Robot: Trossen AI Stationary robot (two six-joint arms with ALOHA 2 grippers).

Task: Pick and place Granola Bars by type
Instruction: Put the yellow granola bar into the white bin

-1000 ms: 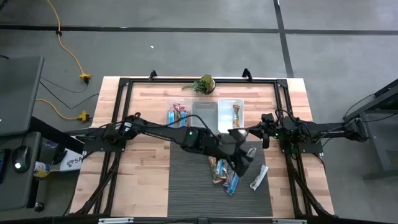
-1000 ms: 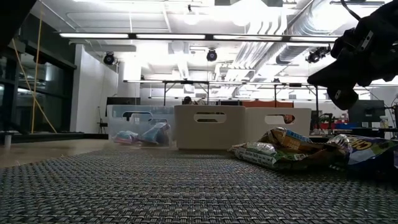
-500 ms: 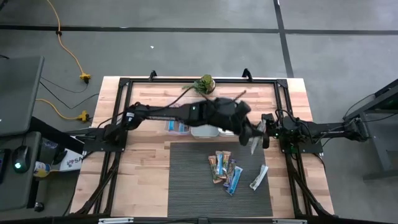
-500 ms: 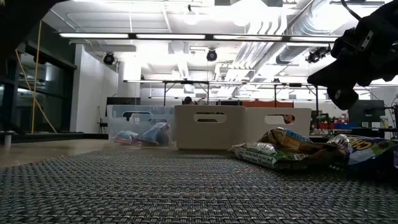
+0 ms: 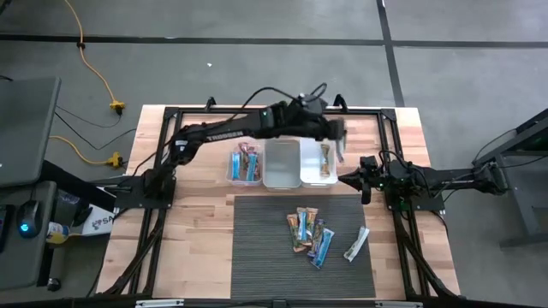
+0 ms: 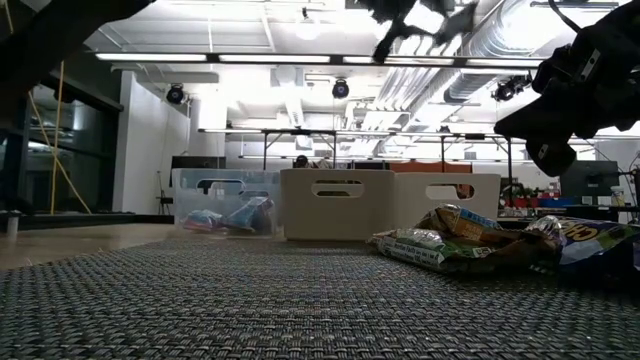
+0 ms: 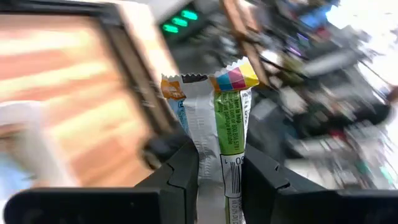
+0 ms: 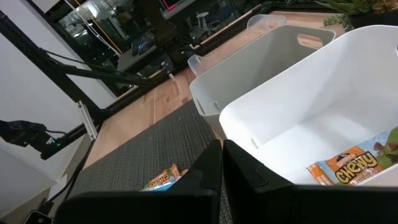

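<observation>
Wooden surface [image 5: 197, 222] carries three bins [image 5: 282, 162] near its far edge and six bars [image 5: 310, 237] on the mat; left jaws [image 7: 219, 168] pinch a seventh bar [image 7: 217, 118] above the rightmost bin, right jaws [image 8: 221, 163] pressed together.

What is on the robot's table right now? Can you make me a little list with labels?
left gripper: shut on a white-silver bar, held above the right bin
right gripper: shut, holding nothing, waiting beside the right bin
left bin: blue and pink-red bars
middle bin: looks empty
right bin contents: one orange-brown bar
dark mat: a small pile of bars, plus one white bar lying apart
plant: at the table's far edge
</observation>
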